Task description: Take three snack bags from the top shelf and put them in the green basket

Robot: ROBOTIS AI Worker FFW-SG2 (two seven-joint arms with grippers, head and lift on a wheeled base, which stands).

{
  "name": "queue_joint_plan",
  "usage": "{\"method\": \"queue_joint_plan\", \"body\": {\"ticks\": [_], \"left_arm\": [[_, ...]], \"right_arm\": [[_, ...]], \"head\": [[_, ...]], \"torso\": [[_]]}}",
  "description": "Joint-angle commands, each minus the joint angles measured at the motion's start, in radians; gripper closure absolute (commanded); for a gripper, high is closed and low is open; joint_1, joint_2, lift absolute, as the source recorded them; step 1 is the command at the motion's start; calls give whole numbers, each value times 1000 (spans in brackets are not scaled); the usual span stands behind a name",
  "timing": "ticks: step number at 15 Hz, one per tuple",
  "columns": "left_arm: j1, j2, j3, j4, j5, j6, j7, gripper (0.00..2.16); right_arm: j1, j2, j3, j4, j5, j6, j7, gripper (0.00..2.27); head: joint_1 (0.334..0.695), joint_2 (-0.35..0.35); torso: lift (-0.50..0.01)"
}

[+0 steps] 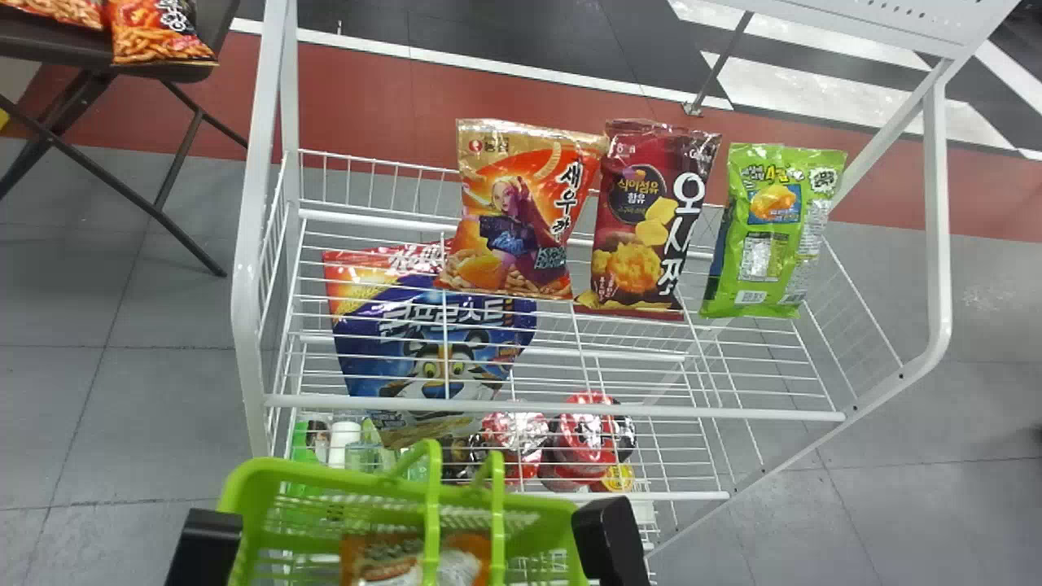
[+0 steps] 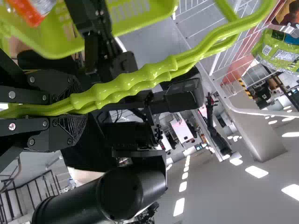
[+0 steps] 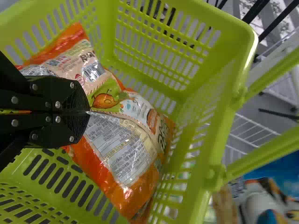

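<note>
The left gripper (image 2: pixel 77 110) is holding the handle (image 2: pixel 140 78) of the green basket (image 1: pixel 326 474); inside, the right gripper (image 3: pixel 88 112) is pinching an orange snack bag (image 3: pixel 124 151) — its release seems left. A gold bag (image 1: pixel 521 216), maroon bag (image 1: pixel 643 236) and green bag (image 1: pixel 765 236) are occupying the top shelf (image 1: pixel 570 409); finished count I cannot tell.

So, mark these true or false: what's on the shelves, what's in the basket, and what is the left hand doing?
1. The white wire rack's top shelf bears three snack bags. True.
2. The lime-green bag stands between the orange-red bag and the dark red bag. False: it is at the right end.
3. The blue tiger bag is below the top shelf. True.
4. The left hand grips a snack bag. False: it grips the green plastic basket's handle.
5. An orange bag is inside the basket. True.
</note>
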Motion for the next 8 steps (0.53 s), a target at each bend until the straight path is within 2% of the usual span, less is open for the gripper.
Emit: {"method": "queue_joint_plan", "body": {"ticks": [1,2,4,6,8], "left_arm": [[3,2,9,-1,0,0,-1,1055],[3,2,12,0,0,0,-2,1052],[-3,1,12,3,0,0,-2,1055],[-11,-1,12,7,2,3,-1,1052],[-14,1,4,7,2,9,-1,1052]], "right_arm": [[8,0,-31,-8,-4,-62,-13,-2],[13,1,-62,-17,-16,-89,-12,16],[39,7,-148,-19,-111,-267,1,60],[53,32,-218,-8,-200,-497,11,66],[39,61,-252,12,-240,-709,8,66]], "head": [[695,-350],[695,-350],[695,-350],[695,-350],[695,-350]], "torso": [[-29],[-29],[-29],[-29],[-29]]}}
